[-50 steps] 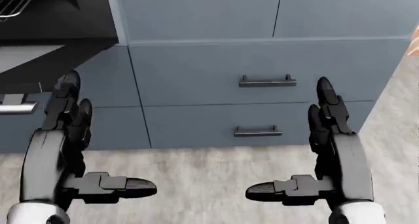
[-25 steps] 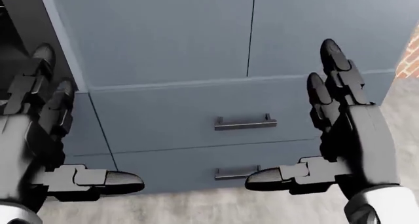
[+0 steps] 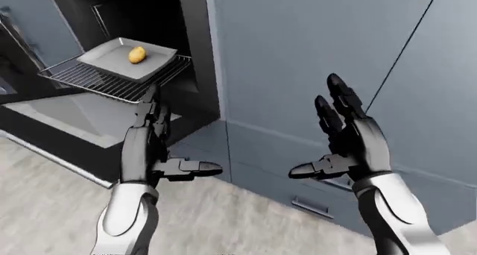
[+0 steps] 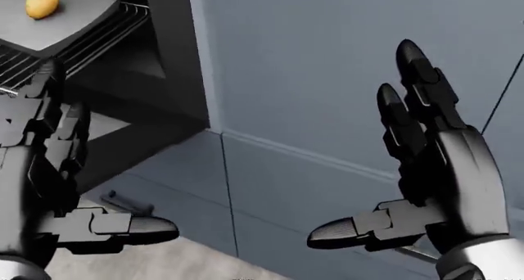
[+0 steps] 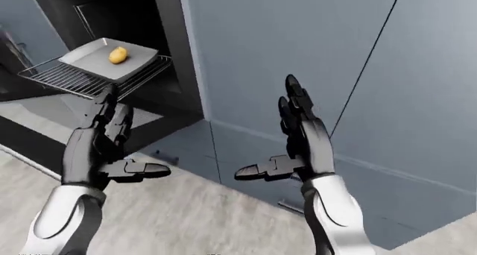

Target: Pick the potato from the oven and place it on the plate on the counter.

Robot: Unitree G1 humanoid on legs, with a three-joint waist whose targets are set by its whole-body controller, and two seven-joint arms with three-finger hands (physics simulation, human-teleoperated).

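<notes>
One potato (image 3: 137, 55) is sitting on a single grey tray (image 3: 112, 62), which is resting on the pulled-out wire rack (image 3: 97, 83) of the open oven (image 3: 141, 20). Two hands are hanging below and right of it: the left hand (image 3: 152, 146) and right hand (image 3: 346, 137) are both spreading their fingers wide, gripping nothing, beside blue-grey cabinets (image 3: 313, 59).

Grey baking tray (image 3: 112, 62) sits on the pulled-out wire rack (image 3: 104, 81); blue-grey cabinet doors (image 3: 313, 59) fill the right, light floor (image 3: 52, 199) below.
</notes>
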